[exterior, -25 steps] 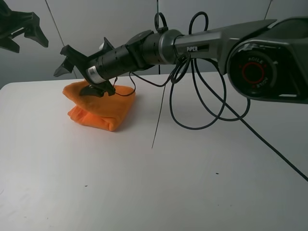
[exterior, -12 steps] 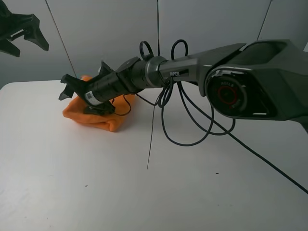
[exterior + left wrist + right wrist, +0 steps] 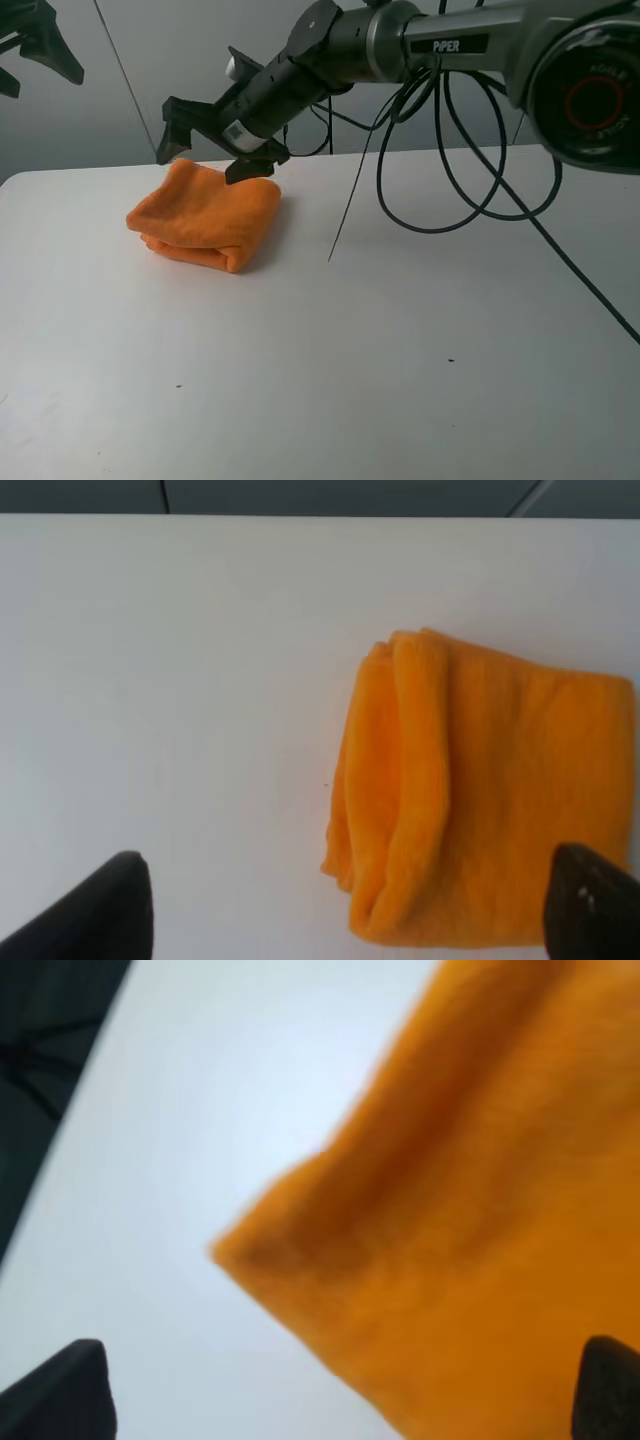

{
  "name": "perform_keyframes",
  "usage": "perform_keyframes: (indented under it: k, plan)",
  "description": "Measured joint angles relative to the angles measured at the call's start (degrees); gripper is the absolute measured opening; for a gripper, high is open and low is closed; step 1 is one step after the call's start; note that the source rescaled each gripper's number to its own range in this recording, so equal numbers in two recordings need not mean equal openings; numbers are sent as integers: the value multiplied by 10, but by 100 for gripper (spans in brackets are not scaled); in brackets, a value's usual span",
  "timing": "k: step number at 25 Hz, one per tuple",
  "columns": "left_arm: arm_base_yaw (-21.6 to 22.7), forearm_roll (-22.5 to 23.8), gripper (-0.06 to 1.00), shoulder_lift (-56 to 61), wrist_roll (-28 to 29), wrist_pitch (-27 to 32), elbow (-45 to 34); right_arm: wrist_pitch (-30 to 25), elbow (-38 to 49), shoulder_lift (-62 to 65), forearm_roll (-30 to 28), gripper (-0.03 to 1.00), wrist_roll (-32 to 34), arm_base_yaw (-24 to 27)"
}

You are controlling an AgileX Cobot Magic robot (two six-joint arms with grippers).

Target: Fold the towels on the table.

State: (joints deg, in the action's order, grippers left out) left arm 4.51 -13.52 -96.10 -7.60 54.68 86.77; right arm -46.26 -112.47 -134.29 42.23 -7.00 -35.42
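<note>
The orange towel [image 3: 205, 215] lies folded in a thick bundle on the white table [image 3: 400, 350], toward the back left. It also shows in the left wrist view [image 3: 480, 790] and, blurred, in the right wrist view [image 3: 470, 1220]. My right gripper [image 3: 215, 140] reaches across from the right and hangs open just above the towel's back edge, holding nothing. My left gripper [image 3: 30, 50] is raised high at the far left, open and empty, well away from the towel; its fingertips [image 3: 110, 905] frame the left wrist view.
Black cables [image 3: 450, 150] loop down from the right arm over the back middle of the table. A thin dark line [image 3: 345, 215] hangs toward the tabletop beside the towel. A grey wall stands behind the table.
My right gripper has lifted off the towel and risen above it, open. The towel is still a thick folded bundle. The left gripper stayed raised at the far left.
</note>
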Motion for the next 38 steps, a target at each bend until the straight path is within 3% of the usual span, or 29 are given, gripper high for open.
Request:
perform_keyframes:
  k: [4,6,8,13,21,31,38]
  plan:
    - [0,0,100,50,0,1,-76,-74,46,73,-208,100,60,49]
    - [0,-2,100,87,-1,-9,-127,-90,93,119,-282,100,77,69]
    - [0,-4,100,133,-1,-24,-181,-96,149,177,-339,100,89,87]
    - [0,-5,100,276,-11,-55,-301,-88,338,337,-412,100,101,114]
    - [0,-6,100,501,-15,-52,-399,-70,573,677,-442,100,102,114]
    - [0,12,100,716,-20,35,-501,-158,706,1051,-442,100,82,114]
    - [0,16,100,833,-25,50,-558,-169,798,1231,-429,100,70,114]
